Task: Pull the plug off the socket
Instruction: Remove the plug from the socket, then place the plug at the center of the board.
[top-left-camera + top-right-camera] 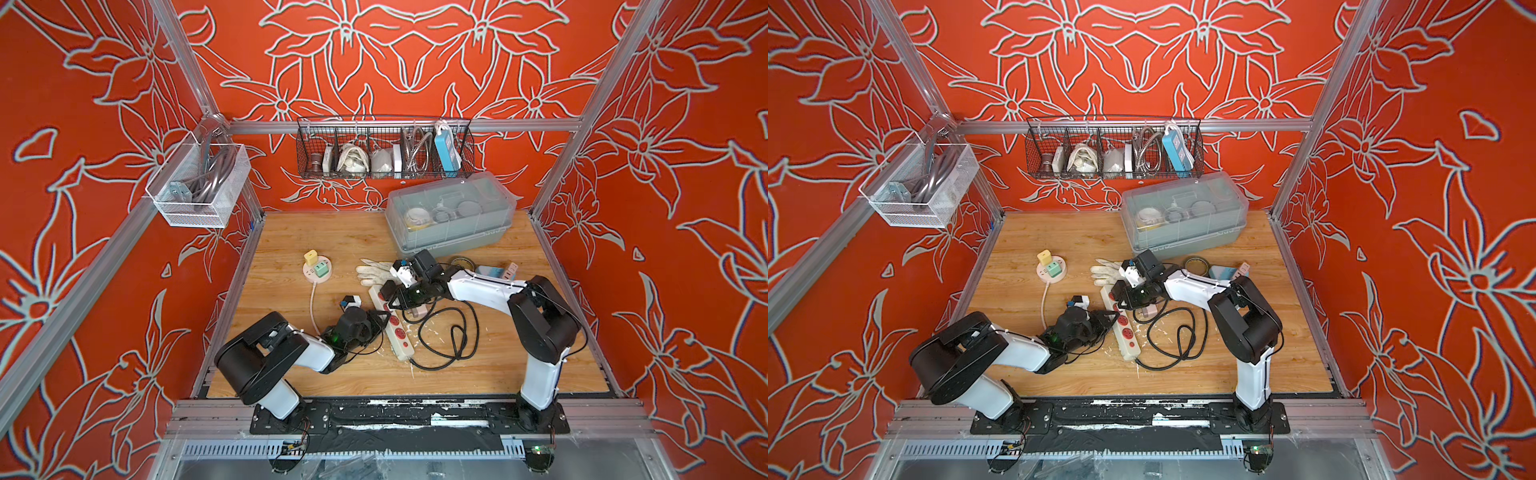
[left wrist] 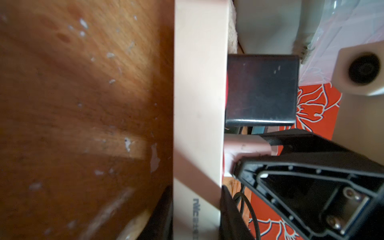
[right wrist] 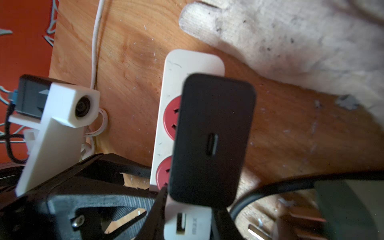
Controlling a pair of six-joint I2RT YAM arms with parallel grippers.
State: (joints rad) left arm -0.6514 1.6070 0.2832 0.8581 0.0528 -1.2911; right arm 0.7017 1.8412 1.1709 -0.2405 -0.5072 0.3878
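The right gripper (image 3: 189,209) grips the white USB plug (image 3: 187,226) between its fingers, the plug seated in the power strip (image 3: 166,124). The left gripper (image 2: 195,199) pinches that strip's edge. A black adapter (image 3: 212,137) sits just beyond the plug.

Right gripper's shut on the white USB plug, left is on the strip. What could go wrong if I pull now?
1. The black charger sits close beside the white USB plug that the right gripper clamps. The fingers may drag on it during the pull.
2. The left gripper pinches the power strip at one spot only, so the strip may tilt or lift with the plug.
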